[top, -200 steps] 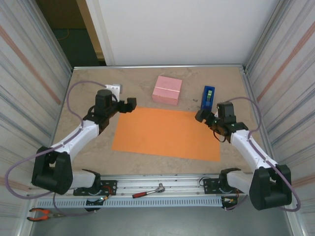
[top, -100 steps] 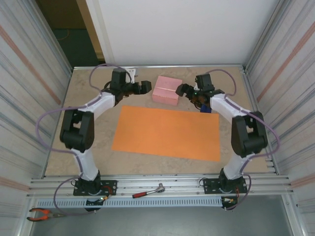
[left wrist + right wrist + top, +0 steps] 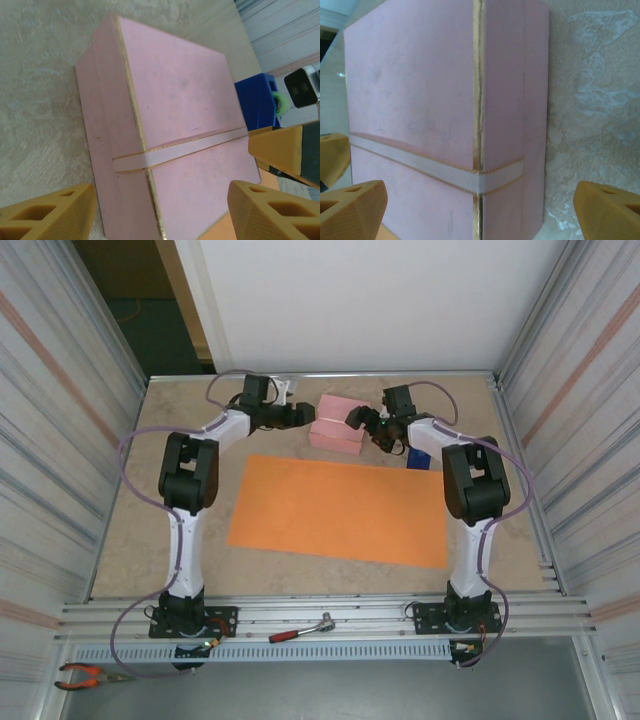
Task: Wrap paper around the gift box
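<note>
Box (image 3: 340,423) sits at 12 o'clock on worktop (image 3: 150,530), just past paper (image 3: 340,510), not on it. Left end effector (image 3: 302,413) at its 9, right end effector (image 3: 356,418) at its 3. Both have jaws apart, flanking it, likely to carry it onto paper.

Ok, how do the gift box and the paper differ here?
The gift box is pale pink, the paper bright orange. The box is small and thick with a pale band; the paper is a far larger flat sheet. The box sits farther back than the paper. Both are rectangular and lie on the table.
</note>
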Controlling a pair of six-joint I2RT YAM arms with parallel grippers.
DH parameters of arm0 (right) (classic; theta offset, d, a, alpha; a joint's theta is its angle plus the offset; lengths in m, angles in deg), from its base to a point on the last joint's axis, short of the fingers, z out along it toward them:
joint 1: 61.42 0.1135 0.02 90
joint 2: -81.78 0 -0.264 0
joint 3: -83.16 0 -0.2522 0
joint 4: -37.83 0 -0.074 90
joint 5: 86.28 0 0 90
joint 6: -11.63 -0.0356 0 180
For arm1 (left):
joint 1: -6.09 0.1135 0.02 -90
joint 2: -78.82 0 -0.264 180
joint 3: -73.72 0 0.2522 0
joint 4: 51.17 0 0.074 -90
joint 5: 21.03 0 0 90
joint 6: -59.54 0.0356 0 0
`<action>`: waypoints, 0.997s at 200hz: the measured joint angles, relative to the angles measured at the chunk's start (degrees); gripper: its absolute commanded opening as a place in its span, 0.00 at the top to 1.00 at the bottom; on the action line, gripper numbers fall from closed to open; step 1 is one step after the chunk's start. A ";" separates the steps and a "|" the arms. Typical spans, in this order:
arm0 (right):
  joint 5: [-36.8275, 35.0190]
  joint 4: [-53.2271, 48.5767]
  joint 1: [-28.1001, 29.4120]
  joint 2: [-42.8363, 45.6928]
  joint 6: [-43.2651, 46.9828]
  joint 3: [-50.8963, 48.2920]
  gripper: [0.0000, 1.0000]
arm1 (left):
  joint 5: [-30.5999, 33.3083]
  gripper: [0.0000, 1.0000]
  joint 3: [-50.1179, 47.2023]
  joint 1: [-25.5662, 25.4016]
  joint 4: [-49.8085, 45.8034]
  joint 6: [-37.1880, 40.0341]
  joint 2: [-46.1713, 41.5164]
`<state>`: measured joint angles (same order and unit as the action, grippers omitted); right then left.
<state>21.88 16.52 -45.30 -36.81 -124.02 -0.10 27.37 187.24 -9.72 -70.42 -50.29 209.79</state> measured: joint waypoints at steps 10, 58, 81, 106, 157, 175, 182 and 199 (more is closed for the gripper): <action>0.17 0.07 0.00 -0.66 -0.42 0.31 0.10 | -0.48 0.30 0.26 -0.17 -0.48 -0.02 0.61; 1.92 1.27 0.02 -3.67 -1.79 2.75 0.25 | -1.73 0.47 1.75 -1.90 -1.14 -1.36 2.84; 1.77 1.38 -0.24 -4.09 -1.97 3.45 0.42 | -1.62 0.52 3.02 -2.14 -1.55 -1.55 3.76; 2.16 1.62 -0.42 -4.07 -1.88 3.65 0.52 | -0.76 0.52 3.10 -2.10 -1.84 -1.66 3.76; -0.11 0.50 0.92 1.09 -1.86 0.81 0.55 | 1.20 0.52 -2.01 -3.02 -3.61 -1.88 -2.45; -2.32 -0.20 2.19 6.25 -1.86 -2.27 0.55 | 2.84 0.52 -6.29 -4.07 -4.26 -2.08 -8.28; -3.23 -0.22 2.73 8.61 -1.86 -3.85 0.55 | 3.52 0.52 -8.20 -4.48 -4.48 -2.12 -10.86; -5.49 -0.20 4.50 14.97 -1.88 -7.89 0.55 | 5.18 0.52 -13.68 -5.62 -4.28 -2.56 -17.66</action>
<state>16.39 16.32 -40.80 -21.83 -125.90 -7.99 32.55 173.56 -15.34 -74.71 -52.85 192.13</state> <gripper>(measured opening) 0.468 0.481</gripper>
